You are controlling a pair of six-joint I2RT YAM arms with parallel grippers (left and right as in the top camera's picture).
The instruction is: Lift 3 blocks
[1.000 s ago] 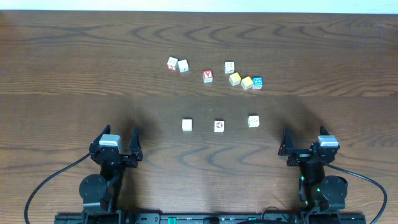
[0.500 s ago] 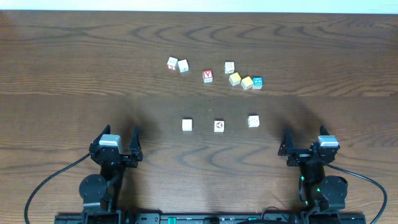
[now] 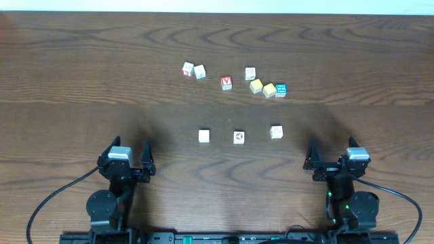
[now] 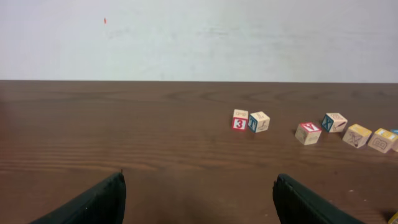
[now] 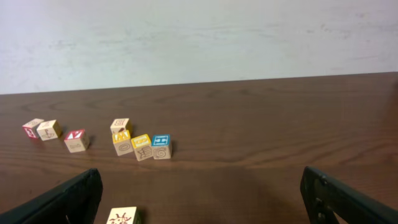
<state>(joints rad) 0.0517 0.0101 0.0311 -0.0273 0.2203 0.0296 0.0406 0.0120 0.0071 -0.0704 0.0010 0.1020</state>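
A: Where are the blocks?
B: Three cream ones in a row mid-counter (image 3: 68, 81): plain block (image 3: 204, 136) on the left, round-mark block (image 3: 239, 137) in the middle, speckled block (image 3: 277, 132) on the right. All flat, none touching.
A: Pincers?
B: Both released, jaws wide, nothing held. The left pincer (image 3: 129, 148) and right pincer (image 3: 331, 150) sit at the near edge, well apart from the row.

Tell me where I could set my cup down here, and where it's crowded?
Bare wood lies left of the plain block and right of the speckled block, out to the table edges, and in the strip between that row of three and the far cluster. That cluster is the crowded part, from the paired cubes to the blue cube.
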